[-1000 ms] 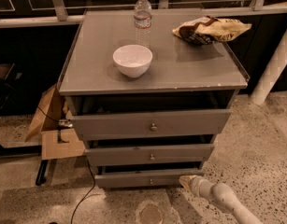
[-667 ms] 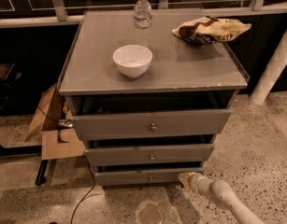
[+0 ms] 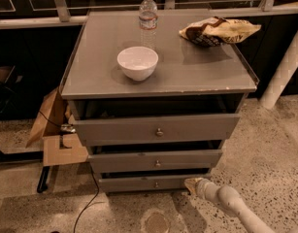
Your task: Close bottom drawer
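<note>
The bottom drawer (image 3: 143, 183) is the lowest, narrowest grey drawer front of the cabinet, with a small round knob (image 3: 156, 184) at its centre. It stands slightly pulled out, with a dark gap above it. My gripper (image 3: 191, 185) is at the end of the white arm (image 3: 226, 200) that comes in from the lower right. It sits low, at the right end of the bottom drawer front, touching or very near it.
The mid-sized drawer (image 3: 156, 161) and the widest top drawer (image 3: 157, 128) also stand slightly open. On the cabinet top (image 3: 197, 67) are a white bowl (image 3: 137, 62), a water bottle (image 3: 148, 17) and a snack bag (image 3: 217, 31). Cardboard (image 3: 54, 130) and a cable (image 3: 88, 198) lie at the left.
The gripper has shifted slightly left, towards the right end of the bottom drawer front. The bottom drawer has moved slightly in; the other drawers look unchanged.
</note>
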You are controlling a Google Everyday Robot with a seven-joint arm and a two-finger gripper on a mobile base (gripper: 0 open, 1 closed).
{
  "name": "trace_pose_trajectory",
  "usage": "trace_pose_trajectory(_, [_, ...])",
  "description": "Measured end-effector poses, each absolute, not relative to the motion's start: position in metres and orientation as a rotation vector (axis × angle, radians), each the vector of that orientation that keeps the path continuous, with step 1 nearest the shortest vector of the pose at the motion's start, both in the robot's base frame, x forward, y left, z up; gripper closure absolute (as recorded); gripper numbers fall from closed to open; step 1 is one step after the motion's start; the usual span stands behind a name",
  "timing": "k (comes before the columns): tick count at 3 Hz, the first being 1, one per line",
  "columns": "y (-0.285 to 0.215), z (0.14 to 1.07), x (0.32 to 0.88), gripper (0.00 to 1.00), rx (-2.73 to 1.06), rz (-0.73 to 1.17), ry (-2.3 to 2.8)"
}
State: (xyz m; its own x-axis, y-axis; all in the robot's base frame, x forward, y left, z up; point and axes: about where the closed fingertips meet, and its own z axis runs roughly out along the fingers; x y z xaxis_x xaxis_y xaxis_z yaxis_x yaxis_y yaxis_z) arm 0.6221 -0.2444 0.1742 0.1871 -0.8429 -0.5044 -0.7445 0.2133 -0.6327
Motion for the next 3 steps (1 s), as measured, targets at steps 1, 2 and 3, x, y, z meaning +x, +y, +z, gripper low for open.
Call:
trace_pose_trajectory(1, [-0.243,0.185,0.595,1.0,-1.626,-0.038,1.642])
trace_pose_trajectory(2, [-0.243,0.193,0.542,1.0,-1.712,0.144,1.749])
trace_pose_trajectory(3, [-0.242,0.191,0.534,0.81,-1.711,0.163,1.767])
